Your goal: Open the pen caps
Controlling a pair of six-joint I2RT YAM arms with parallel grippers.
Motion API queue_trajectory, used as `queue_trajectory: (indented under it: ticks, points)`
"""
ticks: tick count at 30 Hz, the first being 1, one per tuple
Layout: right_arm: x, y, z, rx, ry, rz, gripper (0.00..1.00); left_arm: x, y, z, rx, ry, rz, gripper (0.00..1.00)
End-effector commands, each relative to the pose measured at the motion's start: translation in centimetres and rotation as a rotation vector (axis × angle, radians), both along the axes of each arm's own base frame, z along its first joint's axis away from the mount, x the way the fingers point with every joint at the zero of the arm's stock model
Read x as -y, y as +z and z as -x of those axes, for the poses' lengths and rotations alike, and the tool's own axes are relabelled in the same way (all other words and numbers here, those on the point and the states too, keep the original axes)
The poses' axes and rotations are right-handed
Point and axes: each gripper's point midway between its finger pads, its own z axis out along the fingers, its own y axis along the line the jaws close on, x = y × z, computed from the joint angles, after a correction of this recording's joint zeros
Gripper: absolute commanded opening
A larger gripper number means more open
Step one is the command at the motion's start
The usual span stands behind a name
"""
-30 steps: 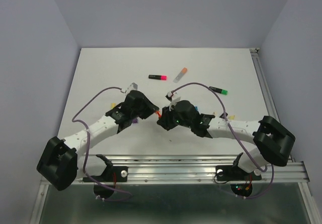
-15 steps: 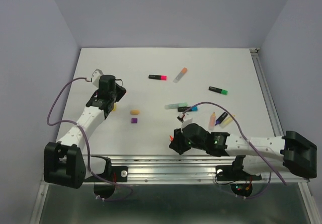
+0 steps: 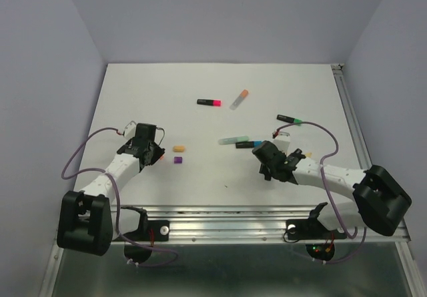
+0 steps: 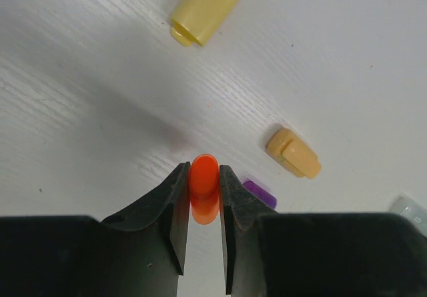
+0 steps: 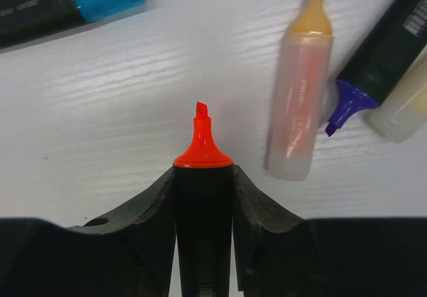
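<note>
My left gripper (image 4: 203,180) is shut on a stubby orange pen cap (image 4: 204,175) just above the table; in the top view it (image 3: 155,154) is at the left. My right gripper (image 5: 203,177) is shut on a black highlighter barrel (image 5: 202,210) with a bare orange-red tip (image 5: 202,143); in the top view it (image 3: 265,158) is right of centre. Loose caps lie near the left gripper: yellow (image 4: 207,7), peach (image 4: 293,153), purple (image 4: 261,194). The peach cap (image 3: 179,149) and purple cap (image 3: 178,159) also show from above.
Uncapped pens lie by the right gripper: a pale peach-tipped barrel (image 5: 300,97) and a black purple-tipped one (image 5: 373,63). A blue-capped pen (image 3: 244,145) and a pale green one (image 3: 233,140) lie mid-table. Capped pink (image 3: 209,101), orange (image 3: 239,99) and green (image 3: 289,119) pens lie further back.
A second ago both grippers met at the table's middle. They have drawn apart: the left holds the orange cap at the left, the right carried the uncapped pen toward the pens on the right.
</note>
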Motion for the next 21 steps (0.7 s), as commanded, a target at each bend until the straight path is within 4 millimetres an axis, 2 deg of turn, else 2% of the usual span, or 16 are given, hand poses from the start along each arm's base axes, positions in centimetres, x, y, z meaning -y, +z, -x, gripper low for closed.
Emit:
queue_trajectory:
  ticks: [1, 3, 4, 7, 9, 11, 12, 13, 17, 19, 20, 21]
  points:
    - [1.7, 1.4, -2.0, 0.055, -0.114, 0.058, 0.09, -0.8, -0.8, 0.6, -0.045, -0.003, -0.055, 0.24]
    - [2.2, 0.9, -2.0, 0.043, -0.135, 0.073, 0.13, -0.8, -0.8, 0.6, -0.045, -0.009, -0.057, 0.27]
    - [2.4, 0.6, -2.0, 0.034, -0.139, 0.082, 0.15, -0.8, -1.0, 0.7, -0.054, -0.011, -0.062, 0.32]
    - [2.2, 0.4, -2.0, 0.023, -0.133, 0.08, 0.22, -0.9, -0.9, 0.6, -0.051, -0.012, -0.066, 0.38]
    - [1.9, 0.4, -2.1, 0.019, -0.129, 0.072, 0.24, -0.8, -0.8, 0.6, -0.051, -0.019, -0.063, 0.48]
    - [1.8, 0.4, -2.0, 0.018, -0.13, 0.063, 0.38, -0.6, -0.7, 0.6, -0.045, -0.028, -0.055, 0.55]
    - [1.8, 0.6, -2.1, 0.019, -0.13, 0.058, 0.41, -0.5, -0.5, 0.6, -0.038, -0.029, -0.05, 0.59]
    - [1.7, 0.7, -2.0, 0.018, -0.128, 0.057, 0.56, -0.4, -0.4, 0.6, -0.035, -0.033, -0.045, 0.63]
    - [1.9, 1.6, -2.0, 0.026, -0.142, 0.052, 0.68, 0.2, 0.5, 0.5, -0.007, -0.055, -0.015, 0.67]
    - [1.5, 2.7, -2.1, 0.035, -0.126, 0.028, 0.74, 0.9, 1.4, 0.3, 0.022, -0.081, 0.013, 0.73]
    - [1.2, 3.1, -2.1, 0.036, -0.117, 0.016, 0.8, 1.2, 1.8, 0.3, 0.036, -0.092, 0.023, 0.77]
    - [0.9, 4.1, -2.3, 0.053, -0.102, -0.004, 0.82, 1.5, 2.9, 0.0, 0.071, -0.104, 0.035, 0.83]
